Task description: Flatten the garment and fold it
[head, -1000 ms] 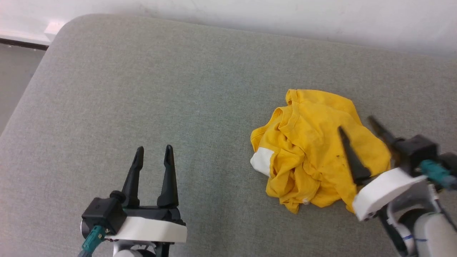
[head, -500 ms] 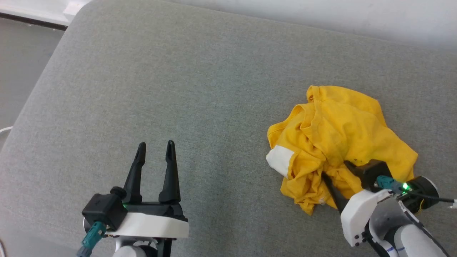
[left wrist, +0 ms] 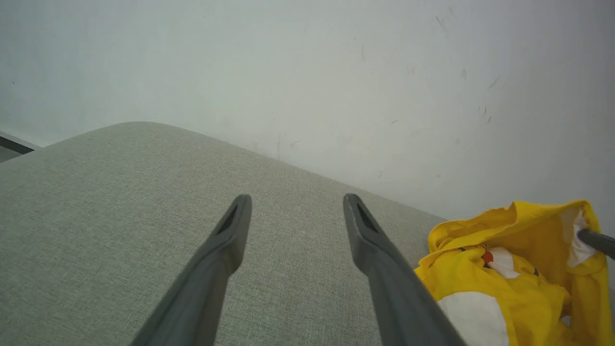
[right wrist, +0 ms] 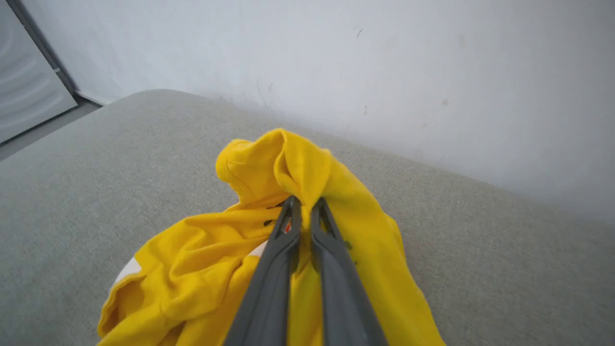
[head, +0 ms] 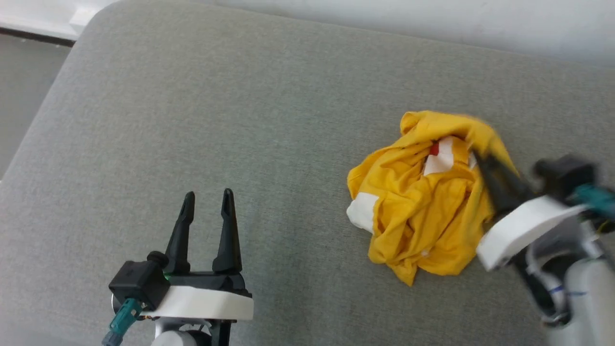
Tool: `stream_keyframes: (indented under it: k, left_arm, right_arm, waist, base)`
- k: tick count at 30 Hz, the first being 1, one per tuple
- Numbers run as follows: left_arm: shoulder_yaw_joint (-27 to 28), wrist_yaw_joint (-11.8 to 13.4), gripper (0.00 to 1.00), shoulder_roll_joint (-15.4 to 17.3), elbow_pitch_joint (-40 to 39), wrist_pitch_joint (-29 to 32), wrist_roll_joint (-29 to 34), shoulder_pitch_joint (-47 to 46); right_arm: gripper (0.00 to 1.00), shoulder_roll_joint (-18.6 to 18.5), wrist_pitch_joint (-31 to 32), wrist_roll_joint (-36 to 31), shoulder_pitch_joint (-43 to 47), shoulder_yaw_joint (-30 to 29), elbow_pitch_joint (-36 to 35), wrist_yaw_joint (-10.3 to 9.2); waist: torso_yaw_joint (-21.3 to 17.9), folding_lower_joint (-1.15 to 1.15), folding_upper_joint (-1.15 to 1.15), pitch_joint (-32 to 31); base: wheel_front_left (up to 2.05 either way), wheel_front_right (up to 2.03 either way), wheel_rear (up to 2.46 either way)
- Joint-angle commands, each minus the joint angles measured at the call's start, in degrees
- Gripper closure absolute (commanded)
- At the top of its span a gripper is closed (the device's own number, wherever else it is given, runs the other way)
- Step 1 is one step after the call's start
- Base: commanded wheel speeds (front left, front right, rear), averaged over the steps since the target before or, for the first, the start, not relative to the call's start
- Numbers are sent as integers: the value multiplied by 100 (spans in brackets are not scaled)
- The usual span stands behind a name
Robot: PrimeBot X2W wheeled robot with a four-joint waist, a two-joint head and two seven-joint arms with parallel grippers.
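Observation:
The garment (head: 423, 202) is a bright yellow T-shirt lying crumpled in a heap on the right of the grey cushion (head: 240, 120), with white patches and a red dot showing in its folds. My right gripper (head: 475, 154) is shut on a fold at the heap's far right and lifts it well up; in the right wrist view the garment (right wrist: 298, 173) is pinched between its closed fingertips (right wrist: 305, 202). My left gripper (head: 207, 197) stands open over bare cushion at the lower left, well apart from the cloth. The left wrist view shows the garment (left wrist: 519, 274) at its right edge.
A white wall (head: 432, 19) runs along the cushion's far edge. The cushion's rounded corner (head: 91, 24) is at the upper left, with floor (head: 24, 86) beyond its left side. Bare cushion stretches left of the garment.
The right gripper has closed on the garment and pulled a fold up and back, turning out a white patch with a red dot. The left gripper has stayed put. The camera has shifted slightly.

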Motion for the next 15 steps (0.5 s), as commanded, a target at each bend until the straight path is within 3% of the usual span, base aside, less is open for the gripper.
stream_keyframes:
  k: [1, 7, 15]
  left_arm:
    - [15, 8, 0, -17, 8, -27, 38, -84]
    - [13, -60, 0, -17, 60, -27, 78, -104]
    - [-21, -146, 0, -17, 181, -27, 109, -79]
  right_arm:
    - [100, 96, -7, 192, -178, -259, -212, -5]
    - [100, 291, 222, 362, -213, -1686, -726, -5]
    - [100, 562, 307, -324, 565, -3745, -272, -5]
  waist:
    - [-113, 0, 0, -31]
    - [-223, 0, 0, -30]
    - [-162, 0, 0, -97]
  base:
    - [0, 0, 0]
    - [0, 0, 0]
    - [0, 0, 0]
